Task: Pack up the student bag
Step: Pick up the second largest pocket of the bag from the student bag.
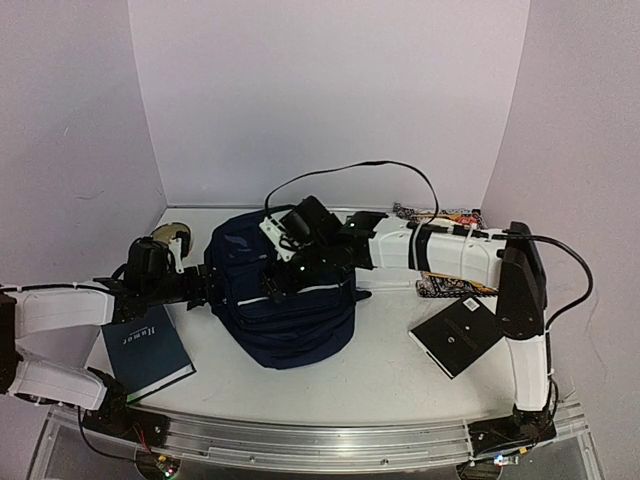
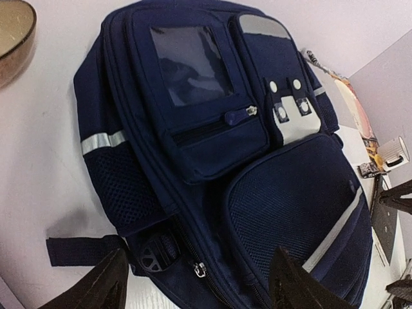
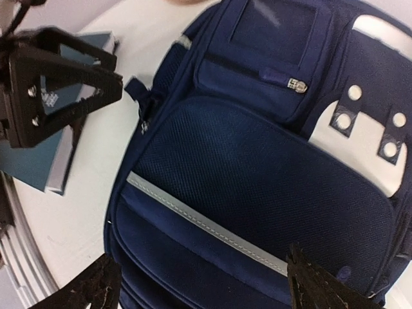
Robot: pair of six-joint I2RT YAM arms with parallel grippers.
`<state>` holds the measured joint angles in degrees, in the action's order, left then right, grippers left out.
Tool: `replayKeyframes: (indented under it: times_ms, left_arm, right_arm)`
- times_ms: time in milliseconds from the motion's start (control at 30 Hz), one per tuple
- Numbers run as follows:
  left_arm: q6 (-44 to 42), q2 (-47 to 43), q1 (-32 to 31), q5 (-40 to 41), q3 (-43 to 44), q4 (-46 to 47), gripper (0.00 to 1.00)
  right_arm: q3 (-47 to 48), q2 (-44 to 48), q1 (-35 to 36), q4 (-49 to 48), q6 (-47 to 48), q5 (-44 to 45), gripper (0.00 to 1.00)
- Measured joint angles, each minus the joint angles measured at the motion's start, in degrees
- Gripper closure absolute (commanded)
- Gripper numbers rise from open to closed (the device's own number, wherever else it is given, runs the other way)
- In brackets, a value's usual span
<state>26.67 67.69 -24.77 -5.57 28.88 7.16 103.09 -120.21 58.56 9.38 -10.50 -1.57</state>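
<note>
Backpack centre stage: the large navy-blue fabric student bag with white stripe trim lies flat mid-way across the white surface, front pockets up. Its long axis seems to run from far left toward the near edge, with the rounded end apparently farthest away, though much of it is covered. At its flank the left tool hangs with fingers apart, empty. The right tool hovers over the mesh pocket, likewise spread and empty. Soft, saggy cloth, likely bulky rather than heavy: the small zip pull or the webbing side strap should give surer purchase than loose panels.
</note>
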Motion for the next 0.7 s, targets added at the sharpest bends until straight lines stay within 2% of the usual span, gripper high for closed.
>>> replayKeyframes:
  times_ms: [100,433,700]
  left_arm:
    - [-0.01,1.69,0.04,-0.94,-0.18,0.01,0.28]
    - [1.60,4.82,-0.46,-5.26,-2.88,4.72,0.43]
    - [3.89,7.16,-3.57,-6.94,-3.95,8.57,0.46]
  right_arm:
    - [2.39,-3.05,1.14,2.15,1.34,1.71,0.08]
    - [4.78,-8.64,5.20,4.39,5.96,9.15,0.04]
    - [4.51,-9.15,6.13,4.36,10.26,15.54,0.03]
